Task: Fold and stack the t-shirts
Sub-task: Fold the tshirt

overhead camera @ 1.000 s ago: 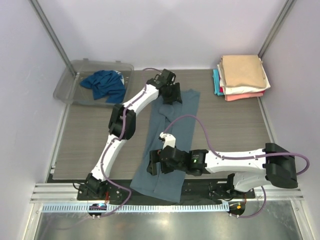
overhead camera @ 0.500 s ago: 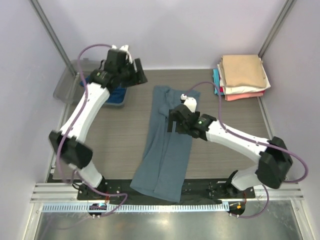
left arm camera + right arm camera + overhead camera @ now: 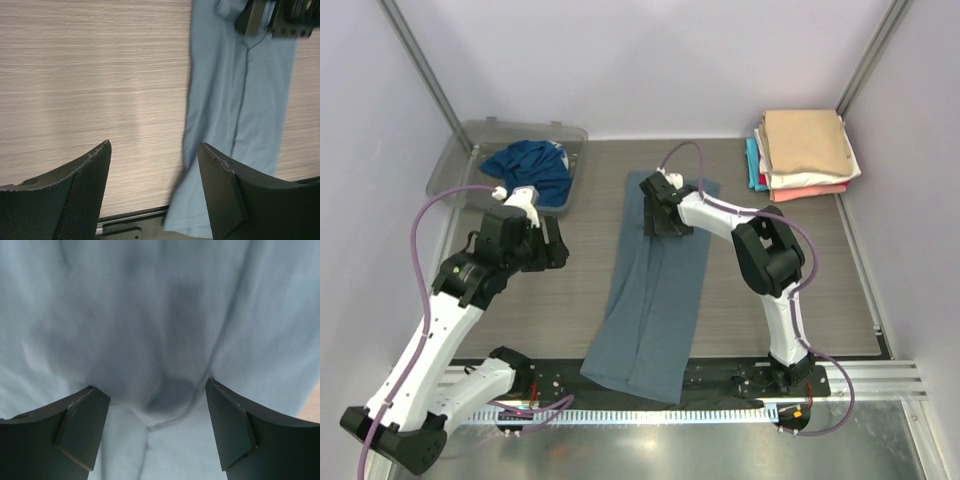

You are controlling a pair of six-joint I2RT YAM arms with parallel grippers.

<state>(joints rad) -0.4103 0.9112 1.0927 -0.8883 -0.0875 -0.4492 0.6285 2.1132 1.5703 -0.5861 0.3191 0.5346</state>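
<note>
The slate-blue shirt (image 3: pixel 655 300) lay in a long strip on the tabletop (image 3: pixel 800 280). The right hand (image 3: pixel 657 215) was down on its far end, jaws partly open, while the left hand (image 3: pixel 552 250) hovered open and empty to its left.

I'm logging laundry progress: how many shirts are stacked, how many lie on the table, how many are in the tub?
Folded shirts, stacked: 5
Slate-blue shirt on the table: 1
Teal-blue shirt in the tub: 1
Total: 7
</note>
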